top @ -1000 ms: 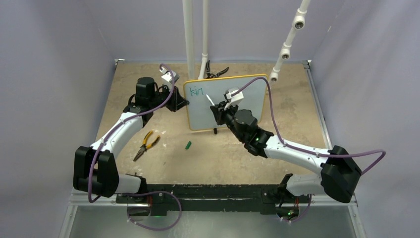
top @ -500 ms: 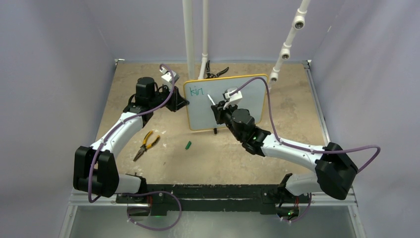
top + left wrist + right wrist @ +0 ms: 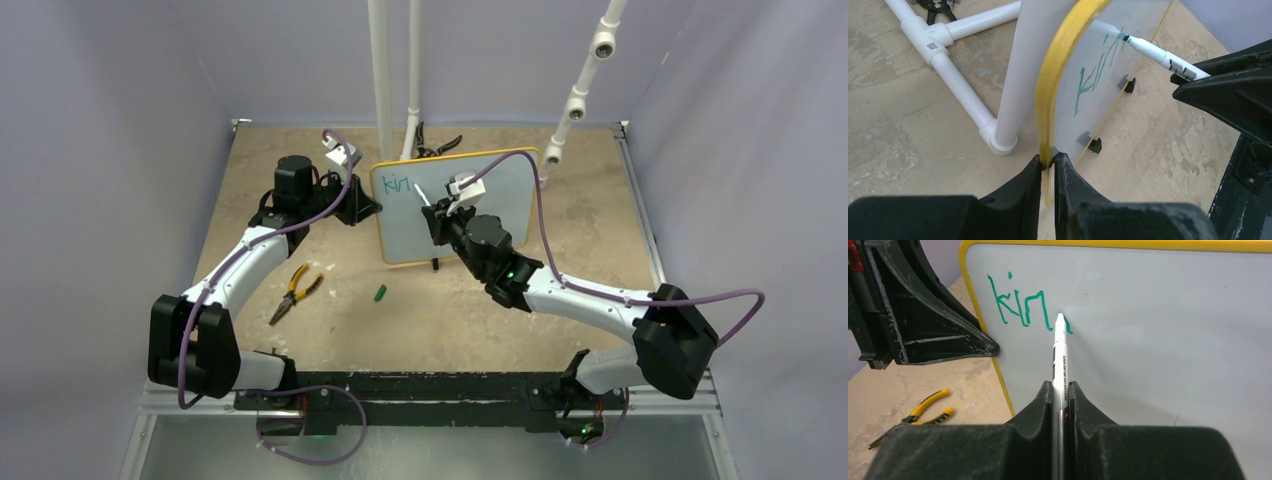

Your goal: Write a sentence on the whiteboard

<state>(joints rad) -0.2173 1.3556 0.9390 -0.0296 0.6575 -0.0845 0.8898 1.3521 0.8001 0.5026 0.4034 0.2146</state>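
While our left gripper (image 3: 1048, 159) clamps the whiteboard (image 3: 1173, 340) and our right gripper (image 3: 1060, 387) the marker (image 3: 1060, 347), the sentence (image 3: 1020, 307) reads "kin"; we judge "d" comes next.

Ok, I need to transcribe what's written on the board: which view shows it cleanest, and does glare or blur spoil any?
Right wrist view: the teal-green handwritten lettering on the yellow-framed whiteboard is sharp, evenly lit, no glare. Left wrist view: board seen nearly edge-on, so the strokes are stretched and hard to read. Top view: in focus, but the letters are tiny.
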